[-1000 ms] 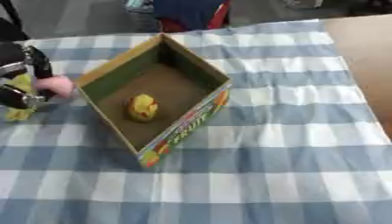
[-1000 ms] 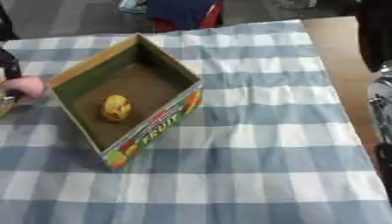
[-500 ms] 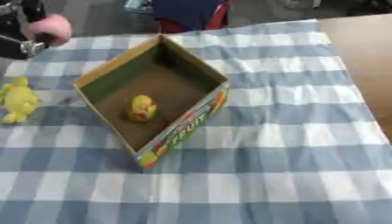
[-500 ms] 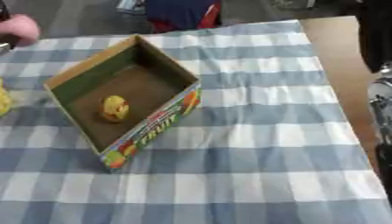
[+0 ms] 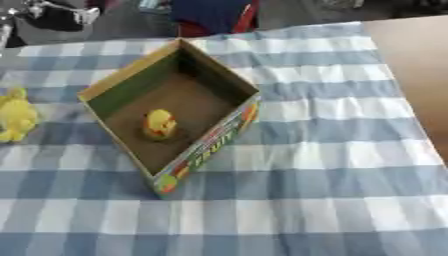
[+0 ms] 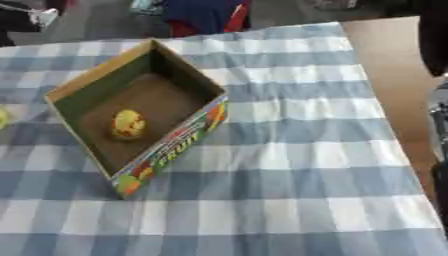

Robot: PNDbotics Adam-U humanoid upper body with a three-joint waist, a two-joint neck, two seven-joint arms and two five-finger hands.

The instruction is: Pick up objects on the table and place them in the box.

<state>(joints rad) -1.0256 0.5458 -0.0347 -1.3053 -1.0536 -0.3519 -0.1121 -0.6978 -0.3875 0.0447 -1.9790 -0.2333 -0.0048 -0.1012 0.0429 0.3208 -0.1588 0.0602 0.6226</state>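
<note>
The open cardboard box [image 5: 171, 116] sits on the blue-and-white checked tablecloth [image 5: 332, 150], a little toward nine o'clock of the table's middle, turned so its corners aim outward: its long axis runs from about one o'clock down to seven o'clock, with the printed colourful side wall [image 5: 208, 148] facing four to five o'clock. Inside, on the brown floor toward the seven-o'clock half, lies a small yellow object [image 5: 159, 123] with an orange-red patch, roughly egg-shaped and standing with its longer side pointing about twelve o'clock. Outside the box, at nine o'clock and well apart from its wall, a yellow plush toy [image 5: 16, 116] lies on the cloth at the view's edge, its length running roughly twelve to six o'clock; the right eye view shows only a sliver of it. At eleven o'clock, beyond the table's far corner, the left hand [image 5: 54, 12] shows as a dark and silver blur raised off the cloth; whether its fingers are spread, curled or holding something cannot be told. Bare brown table [image 5: 411, 65] shows at two to three o'clock.
</note>
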